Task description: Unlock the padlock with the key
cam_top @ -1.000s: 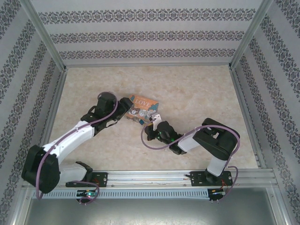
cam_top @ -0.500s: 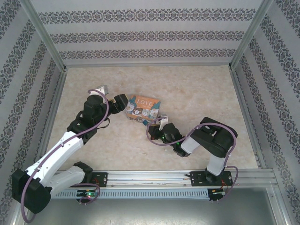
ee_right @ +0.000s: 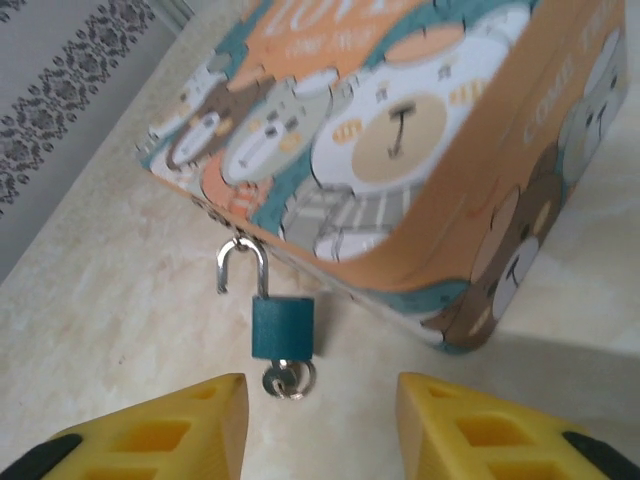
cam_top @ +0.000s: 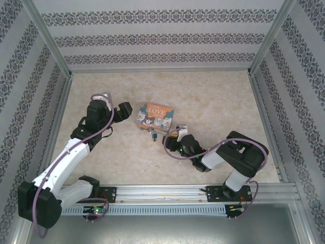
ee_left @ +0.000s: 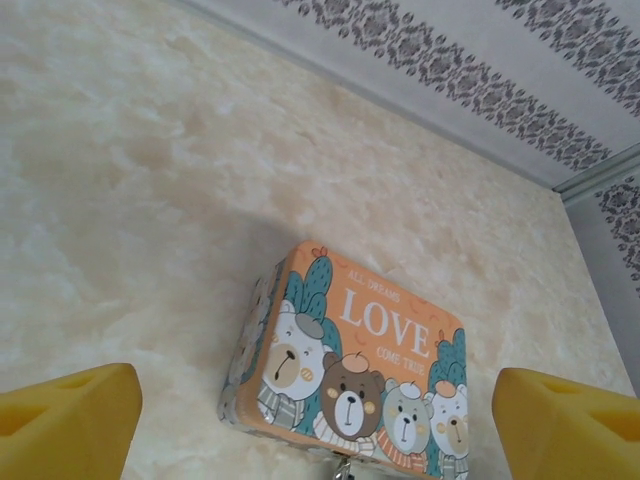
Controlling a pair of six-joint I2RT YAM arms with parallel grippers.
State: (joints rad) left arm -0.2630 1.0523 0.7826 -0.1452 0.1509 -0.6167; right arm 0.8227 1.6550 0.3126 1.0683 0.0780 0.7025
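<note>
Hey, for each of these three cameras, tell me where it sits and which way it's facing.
Top external: above and behind the bases, looking down at the table; both arms, left gripper, right gripper.
Left wrist: on the left arm, facing the LOVE box; its yellow fingers.
Right wrist: low, facing the padlock at the box's edge; its yellow fingers.
Shared: all show the box.

A box [cam_top: 155,116] printed with four cartoon bears, green cacti and the words "ALL DREAMS LOVE COME TRUE" on an orange lid lies flat near the middle of a pale marbled table [cam_top: 218,96]. Walls [cam_top: 152,38] papered in grey floral bands close off the far, left and right sides. Metal posts [cam_top: 48,38] rise at the far corners, and an aluminium rail [cam_top: 167,192] runs along the near edge.
</note>
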